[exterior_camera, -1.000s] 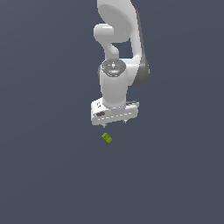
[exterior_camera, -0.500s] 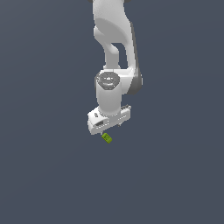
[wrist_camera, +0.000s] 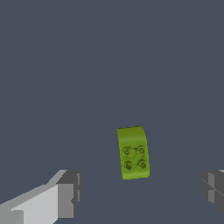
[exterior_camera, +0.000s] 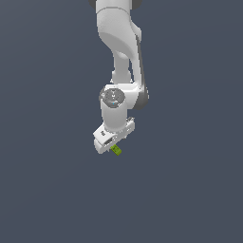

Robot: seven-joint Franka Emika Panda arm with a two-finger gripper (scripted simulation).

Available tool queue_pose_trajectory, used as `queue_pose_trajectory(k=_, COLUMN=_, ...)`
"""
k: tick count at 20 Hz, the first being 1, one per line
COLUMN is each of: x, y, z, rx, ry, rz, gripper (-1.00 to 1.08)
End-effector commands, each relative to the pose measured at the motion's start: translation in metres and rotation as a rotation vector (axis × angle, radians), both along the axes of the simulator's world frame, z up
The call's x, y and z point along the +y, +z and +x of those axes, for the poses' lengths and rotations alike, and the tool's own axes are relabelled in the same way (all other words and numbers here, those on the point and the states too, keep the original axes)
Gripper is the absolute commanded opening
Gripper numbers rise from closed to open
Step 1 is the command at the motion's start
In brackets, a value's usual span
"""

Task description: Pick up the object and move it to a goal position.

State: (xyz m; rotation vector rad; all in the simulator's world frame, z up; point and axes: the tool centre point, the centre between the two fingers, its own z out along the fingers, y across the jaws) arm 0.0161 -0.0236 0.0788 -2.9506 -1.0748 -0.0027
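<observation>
The object is a tiny lime-green block (wrist_camera: 133, 152) with several dark studs on top. It lies on the flat grey surface. In the exterior view the block (exterior_camera: 116, 150) peeks out just under the white gripper (exterior_camera: 113, 141). In the wrist view the gripper (wrist_camera: 142, 192) is open, with one finger (wrist_camera: 68, 192) and the other finger (wrist_camera: 213, 188) far apart on either side. The block lies between the two fingers' lines and a little beyond their tips, touched by neither.
The white arm (exterior_camera: 121, 47) rises from the gripper toward the exterior view's top. The grey surface (exterior_camera: 190, 180) is plain all around.
The arm has come down and the gripper now sits right over the block, covering part of it in the exterior view. The block has not moved.
</observation>
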Motion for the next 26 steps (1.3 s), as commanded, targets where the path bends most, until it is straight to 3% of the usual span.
queue_pose_trajectory(k=1, x=-0.003, y=-0.006, z=0.000, rx=0.000, ry=0.043, rz=-0.001, gripper=1.00)
queue_pose_trajectory(k=15, x=-0.007, y=-0.019, z=0.000, rx=0.002, ry=0.106, rz=-0.002, gripper=1.00)
queue_pose_trajectory(k=26, x=-0.007, y=-0.063, z=-0.001, rx=0.001, ry=0.111, rz=-0.002, gripper=1.00)
